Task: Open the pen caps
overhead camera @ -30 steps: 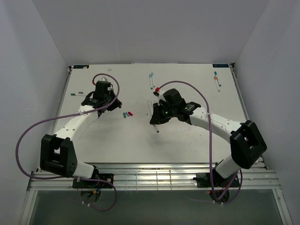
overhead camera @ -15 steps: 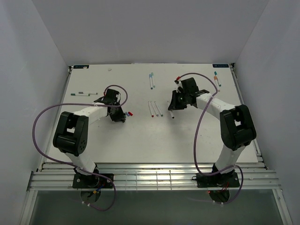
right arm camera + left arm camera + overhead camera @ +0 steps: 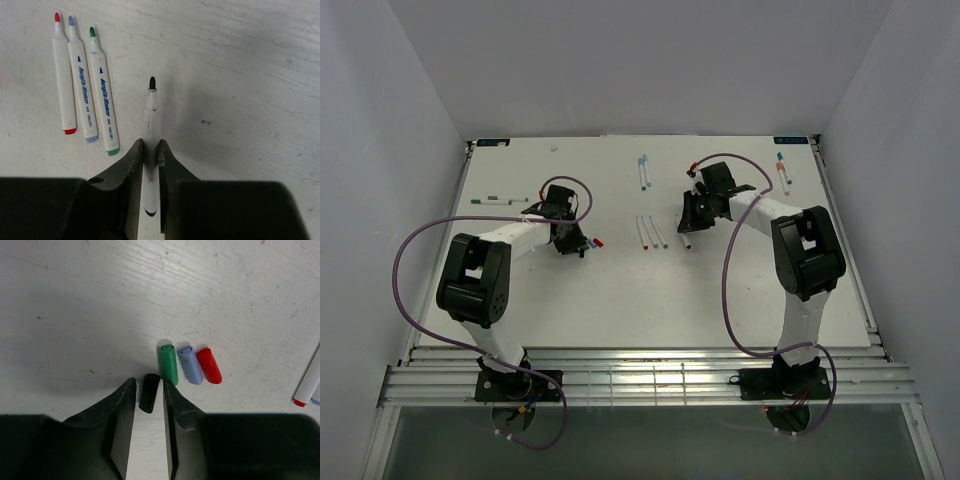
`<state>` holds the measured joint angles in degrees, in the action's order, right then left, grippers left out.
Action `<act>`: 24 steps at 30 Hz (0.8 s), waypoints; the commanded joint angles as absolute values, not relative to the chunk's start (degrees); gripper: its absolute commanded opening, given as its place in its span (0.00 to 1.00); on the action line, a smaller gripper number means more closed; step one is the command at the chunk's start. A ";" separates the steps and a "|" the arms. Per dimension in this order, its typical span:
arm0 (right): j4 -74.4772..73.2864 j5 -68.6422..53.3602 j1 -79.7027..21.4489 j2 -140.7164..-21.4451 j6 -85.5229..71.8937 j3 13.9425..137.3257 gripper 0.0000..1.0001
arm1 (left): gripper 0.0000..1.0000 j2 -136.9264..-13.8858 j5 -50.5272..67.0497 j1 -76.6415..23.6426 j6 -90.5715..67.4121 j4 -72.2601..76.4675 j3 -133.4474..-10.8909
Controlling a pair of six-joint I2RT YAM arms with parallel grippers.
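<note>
In the left wrist view a black pen cap (image 3: 149, 393) lies on the white table between the slightly parted jaws of my left gripper (image 3: 148, 381), with a gap on each side. Just beyond it lie a green cap (image 3: 168, 364), a pale blue cap (image 3: 191, 365) and a red cap (image 3: 209, 365), side by side. My right gripper (image 3: 150, 145) is shut on the white barrel of an uncapped black-tipped pen (image 3: 151, 112), whose tip points away. In the top view the left gripper (image 3: 572, 243) is left of centre and the right gripper (image 3: 691, 225) is right of centre.
Three uncapped pens with red (image 3: 62, 85), blue (image 3: 80, 85) and green (image 3: 101, 95) tips lie left of the held pen. Capped pens lie at the table's back middle (image 3: 643, 172), back right (image 3: 783, 172) and far left (image 3: 498, 200).
The left gripper came down beside the loose caps and its jaws have parted, leaving the black cap on the table. The right gripper carried the black pen back and to the right.
</note>
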<state>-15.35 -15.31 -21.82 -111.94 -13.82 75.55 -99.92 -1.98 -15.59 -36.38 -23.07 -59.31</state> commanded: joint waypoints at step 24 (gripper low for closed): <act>-12.22 -18.72 -23.11 -120.23 -12.30 83.93 0.17 | 0.65 -89.92 -3.61 -11.87 -36.83 -20.74 -60.72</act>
